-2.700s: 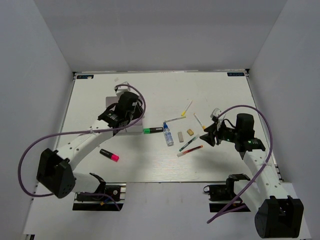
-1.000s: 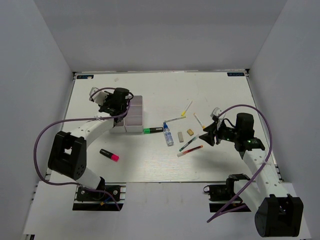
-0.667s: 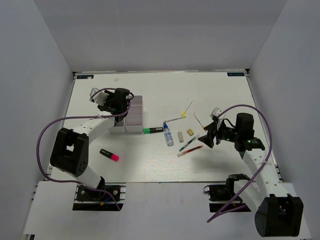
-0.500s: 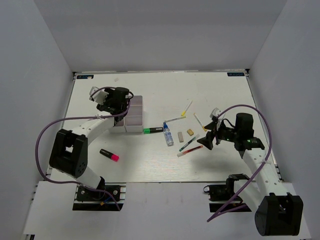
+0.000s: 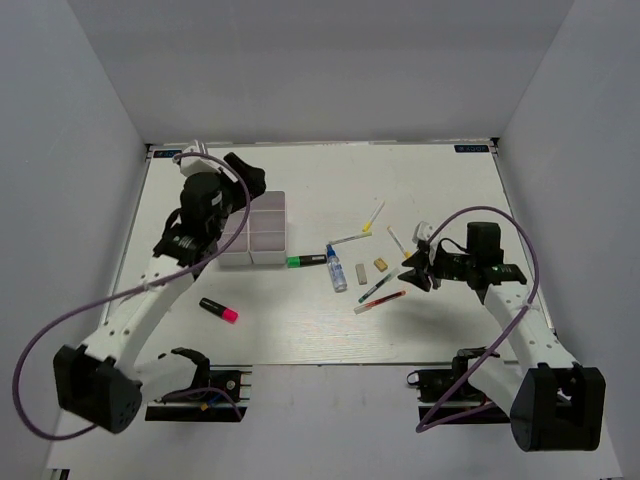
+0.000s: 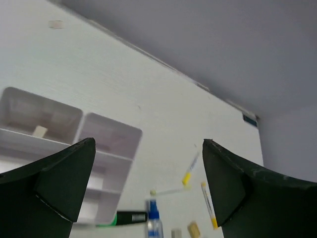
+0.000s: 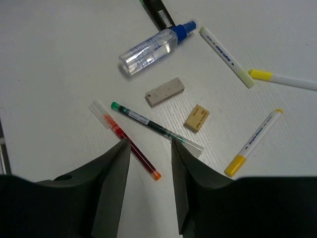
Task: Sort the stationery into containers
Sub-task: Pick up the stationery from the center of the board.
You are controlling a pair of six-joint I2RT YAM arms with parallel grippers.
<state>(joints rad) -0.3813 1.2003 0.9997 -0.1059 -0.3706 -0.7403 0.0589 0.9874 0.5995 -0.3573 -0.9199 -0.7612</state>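
White tray (image 5: 268,238) sits left of centre. Left gripper (image 6: 148,148) hangs above it, jaws spread wide, empty. Right gripper (image 7: 150,148), jaws partly apart and gripping nothing, hovers over the loose items at right. Blue-capped tube (image 5: 337,272) lies near-to-far, cap pointing away. Green highlighter (image 5: 307,261) lies crosswise, green end by the tray's corner. Black marker (image 5: 218,310) lies nearer than the tray, pink cap pointing near-right. Red-ended pen (image 7: 115,127) and green-ended pen (image 7: 148,122) lie diagonally, side by side. One beige eraser (image 6: 39,131) rests in a tray compartment.
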